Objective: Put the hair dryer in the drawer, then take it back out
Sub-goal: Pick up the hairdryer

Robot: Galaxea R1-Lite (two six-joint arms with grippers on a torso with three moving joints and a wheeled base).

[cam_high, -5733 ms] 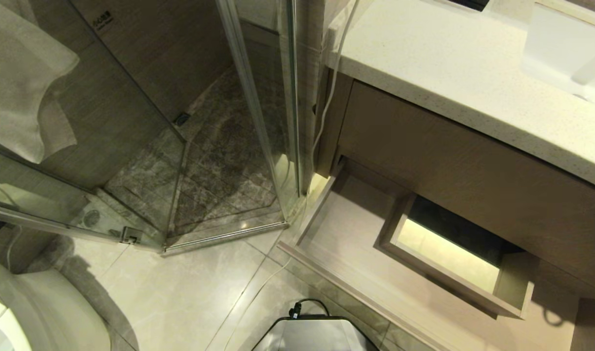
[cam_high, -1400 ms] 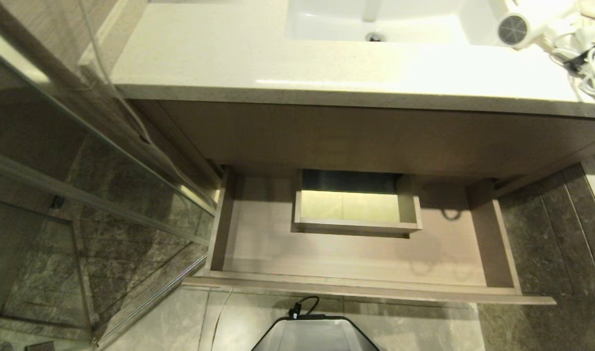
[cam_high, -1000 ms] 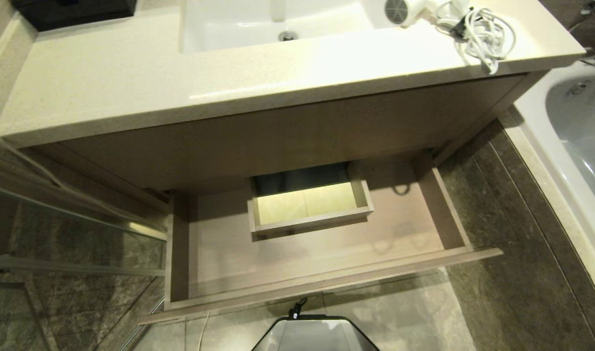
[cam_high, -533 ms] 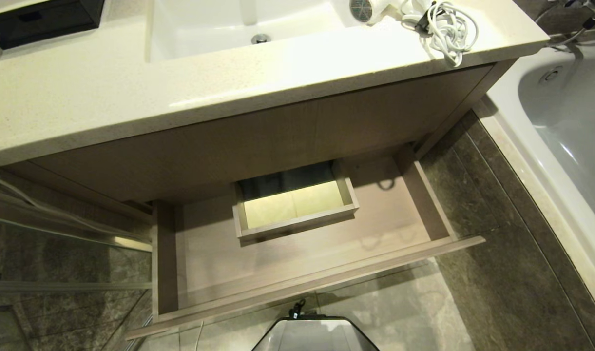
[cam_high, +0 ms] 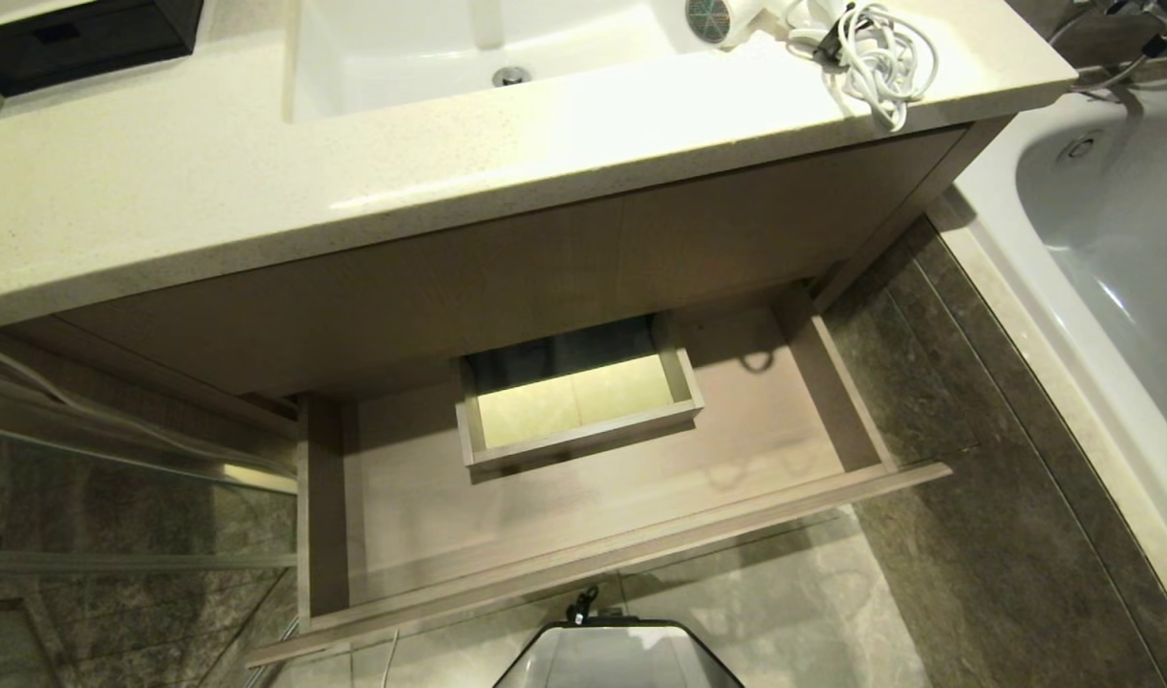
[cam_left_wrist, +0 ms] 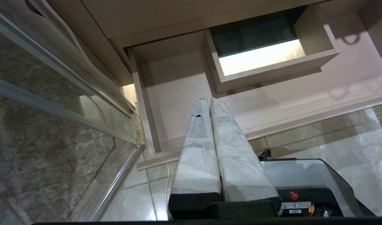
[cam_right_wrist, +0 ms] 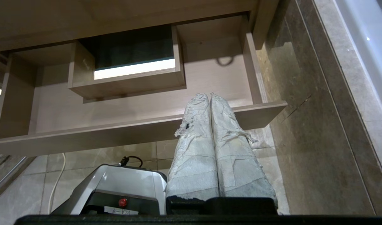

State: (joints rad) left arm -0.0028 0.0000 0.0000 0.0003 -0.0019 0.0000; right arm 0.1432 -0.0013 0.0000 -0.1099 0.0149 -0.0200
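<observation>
We're looking straight down at the drawer (cam_high: 583, 535), and it stands pulled well out from under the vanity counter (cam_high: 258, 182). Nothing lies on its pale wood-grain floor that we can see. At its mid-back sits the boxed rectangular cutout (cam_high: 578, 401), open through to a lit surface below, with nothing resting in it either.

The hair dryer (cam_high: 736, 17) is up on the counter, at the far right, just beside the sink basin (cam_high: 430, 48). Its round mesh grille faces our way, and its white cord (cam_high: 879, 57) lies in a loose tangle next to it, near the counter's right end. The basin holds only its drain. At the counter's far left corner we catch a dark box (cam_high: 86, 33); what it holds we cannot tell.

Neither arm shows from the head camera. From the wrists, we see the left gripper (cam_left_wrist: 209, 100) hanging low in front of the drawer's left half, its two wrapped fingers pressed together and holding nothing. The right gripper (cam_right_wrist: 209, 94) hangs low in front of the drawer's right half, fingers likewise pressed tight together, empty. Both are clear of the drawer's front edge. To the right, past the dark floor tiles, runs the white bathtub (cam_high: 1118, 239).
</observation>
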